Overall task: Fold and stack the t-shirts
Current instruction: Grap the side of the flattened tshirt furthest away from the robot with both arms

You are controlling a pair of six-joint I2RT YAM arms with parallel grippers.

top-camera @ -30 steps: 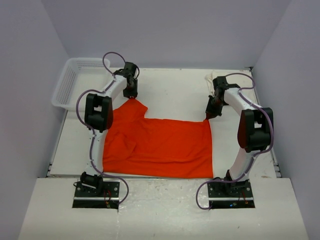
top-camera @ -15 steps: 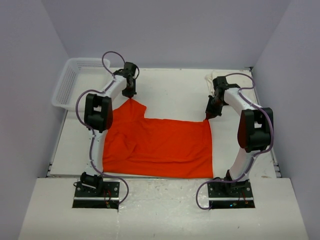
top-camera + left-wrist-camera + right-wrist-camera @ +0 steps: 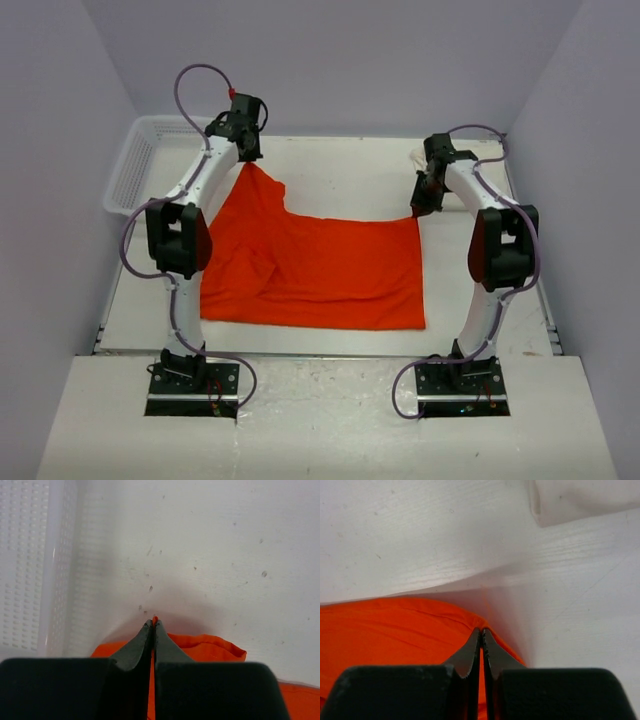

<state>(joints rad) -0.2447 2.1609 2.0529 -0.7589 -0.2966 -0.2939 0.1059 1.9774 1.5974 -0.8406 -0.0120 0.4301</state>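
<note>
The left tool (image 3: pixel 154 622) is clenched on the far left corner of the orange shirt (image 3: pixel 320 270) and holds it off the counter (image 3: pixel 345 175), near the basket (image 3: pixel 132 170). The right tool (image 3: pixel 481 630) is clenched on the far right corner. The rest of the shirt lies spread on the counter, and the white shirt (image 3: pixel 585 497) lies just beyond the right tool.

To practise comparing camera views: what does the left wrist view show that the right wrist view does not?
Only left wrist: the white lattice basket, at the left edge. Only right wrist: a corner of the cream-white t-shirt, top right. Shared: the left gripper and right gripper each shut on the orange t-shirt, above the white table.
</note>
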